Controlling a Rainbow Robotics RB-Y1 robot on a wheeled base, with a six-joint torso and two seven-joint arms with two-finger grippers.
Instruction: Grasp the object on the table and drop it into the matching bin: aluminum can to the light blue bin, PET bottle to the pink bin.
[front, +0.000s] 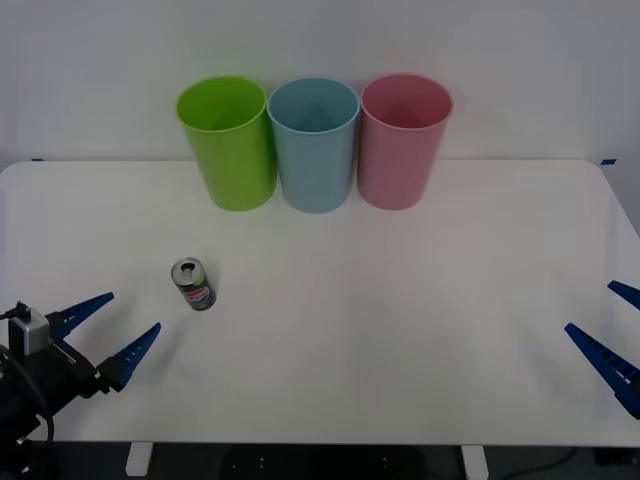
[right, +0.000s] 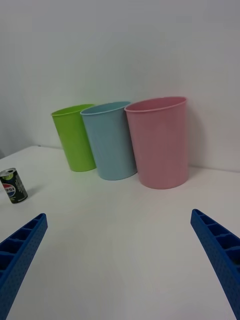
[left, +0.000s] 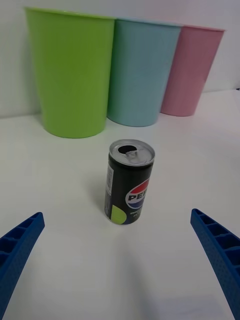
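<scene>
We see the can (front: 193, 283) standing upright on the table (front: 400, 330), silver top up, logo facing our left gripper (front: 108, 329). That gripper hovers low over the table's near left corner, its fingers spread wide. In the left wrist view the can (left: 129, 188) sits ahead of the fingers (left: 20, 247), centred between them and touching neither. Bare tabletop lies all around the can. The green bin (front: 229, 142), blue bin (front: 314, 143) and pink bin (front: 402, 139) stand in a row at the far edge, well apart from the can. Our right gripper (front: 612, 338) waits at the near right edge, fingers also wide.
</scene>
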